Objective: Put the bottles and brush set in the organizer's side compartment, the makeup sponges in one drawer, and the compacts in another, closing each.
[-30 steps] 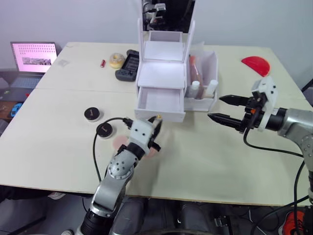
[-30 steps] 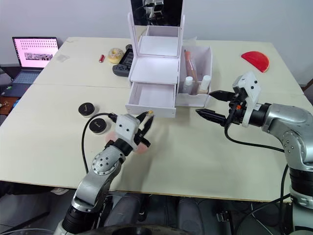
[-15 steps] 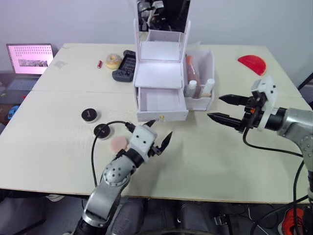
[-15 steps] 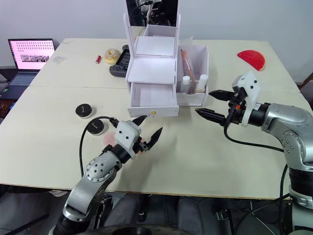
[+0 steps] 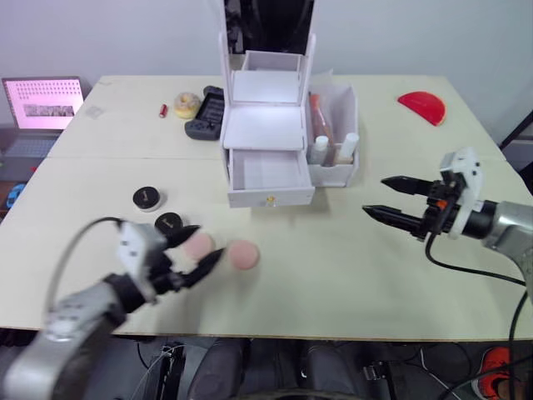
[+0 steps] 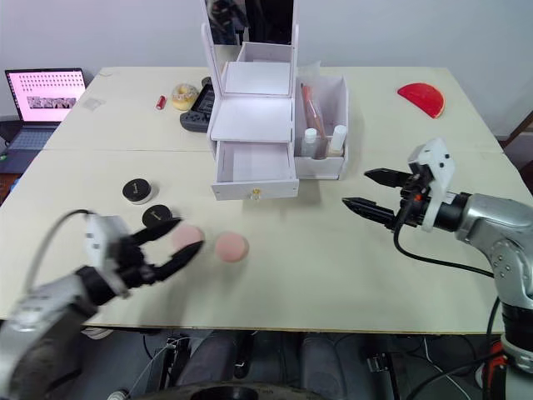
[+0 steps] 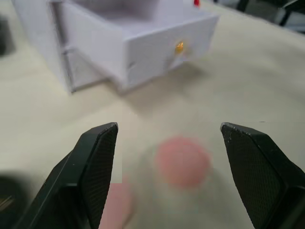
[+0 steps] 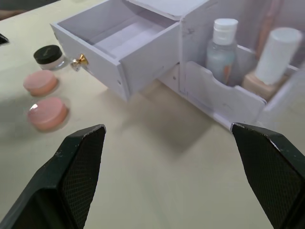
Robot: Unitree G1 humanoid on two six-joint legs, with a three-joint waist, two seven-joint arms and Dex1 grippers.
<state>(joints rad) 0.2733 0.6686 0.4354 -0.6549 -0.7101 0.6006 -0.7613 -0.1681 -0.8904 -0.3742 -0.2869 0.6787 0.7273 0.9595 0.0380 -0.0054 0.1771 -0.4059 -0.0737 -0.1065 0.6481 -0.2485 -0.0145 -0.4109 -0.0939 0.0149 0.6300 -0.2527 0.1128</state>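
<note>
Pink light glows from a laptop screen (image 5: pixel 43 103) at the far left edge of the pale wooden table (image 5: pixel 333 275). Nearer to me, my left gripper (image 5: pixel 190 247) hangs low over the table with its two black fingers spread wide and nothing between them. Just beyond it lie two black round compacts (image 5: pixel 146 197), one (image 5: pixel 168 222) close to my upper fingertip. Two pink makeup sponges sit side by side on the table: one (image 5: pixel 198 245) lies between my open fingers, the other (image 5: pixel 243 255) just past their tips. Further back, a small red item (image 5: pixel 163 110), a yellowish ring-shaped thing (image 5: pixel 186 104) and a black handheld device (image 5: pixel 206 114) rest near the white organizer (image 5: pixel 262 129). Its lower drawer (image 5: pixel 269 172) is pulled out and bare inside, with a small gold knob (image 8: pixel 78 61) on its front. The side compartment (image 5: pixel 337 171) adjoins the organizer on the right and holds two white-capped bottles (image 8: pixel 220 44) upright plus a long reddish item behind them. A red semicircular object (image 5: pixel 421 107) lies at the far right corner. My right gripper (image 5: pixel 396 199) hovers above the table to the right of the organizer, fingers wide apart and holding nothing, pointing toward it.
</note>
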